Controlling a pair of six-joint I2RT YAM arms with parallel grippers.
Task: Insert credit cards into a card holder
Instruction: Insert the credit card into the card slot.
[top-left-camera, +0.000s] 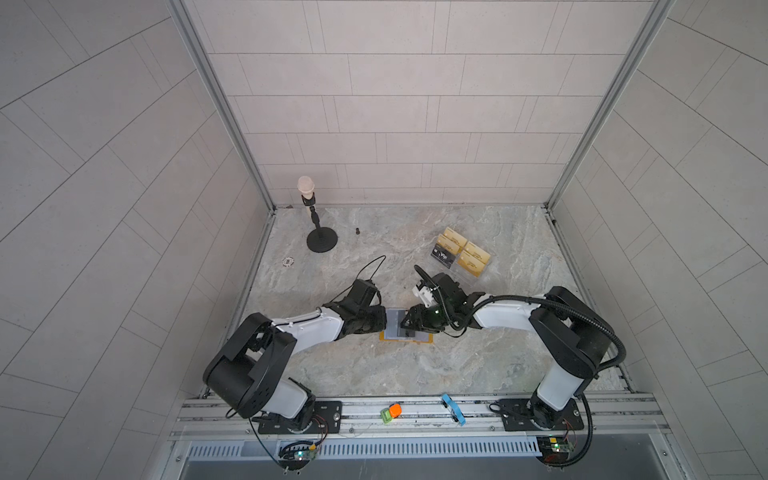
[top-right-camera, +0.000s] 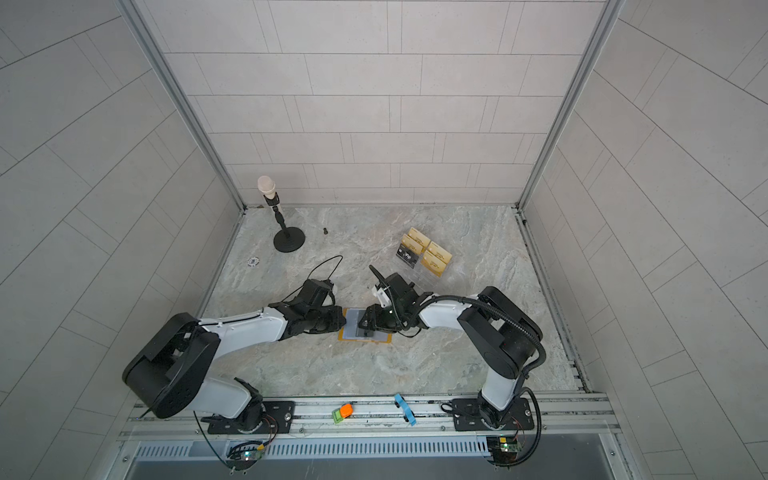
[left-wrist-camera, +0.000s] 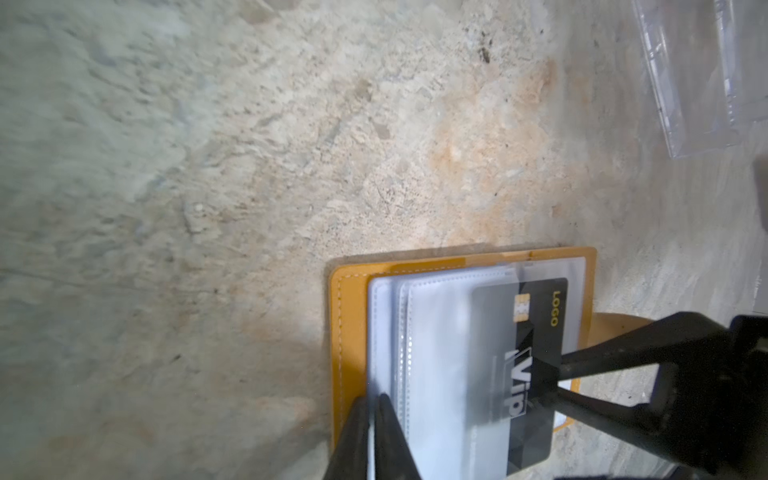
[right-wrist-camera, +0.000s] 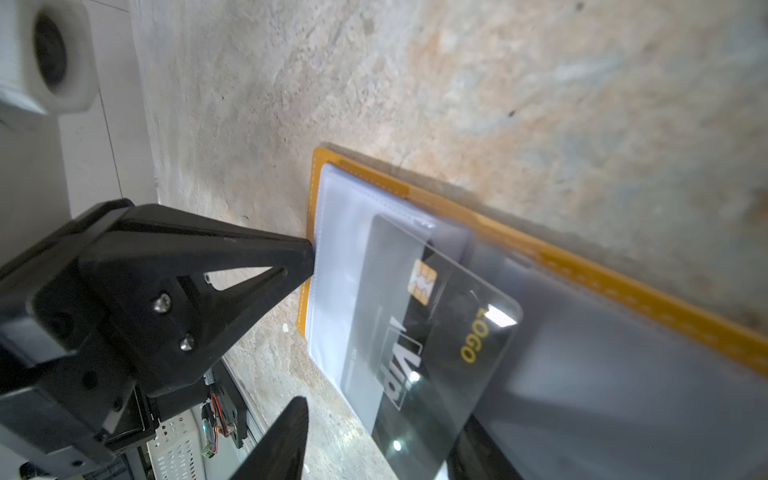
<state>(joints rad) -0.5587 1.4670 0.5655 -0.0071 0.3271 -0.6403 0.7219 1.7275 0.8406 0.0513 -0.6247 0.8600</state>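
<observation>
Firstly, the left gripper (left-wrist-camera: 374, 401): rigid black jaws pinched shut on one floppy clear sleeve (left-wrist-camera: 436, 353), which we judge lifts its mouth and steadies the card holder (left-wrist-camera: 349, 324). Holder: mustard, stitched, leather-like cover, lying open on the marbled table (top-left-camera: 374, 374). Credit card (right-wrist-camera: 432, 345): stiff glossy black rectangle, partly inside that sleeve. Right gripper (left-wrist-camera: 540, 380): jaws parted about the card's outer end, not clamping it, we judge. Far right, a clear tiered stand (top-left-camera: 467, 277) holds gold cards (top-left-camera: 476, 259) and a second Vip card (top-left-camera: 443, 256).
</observation>
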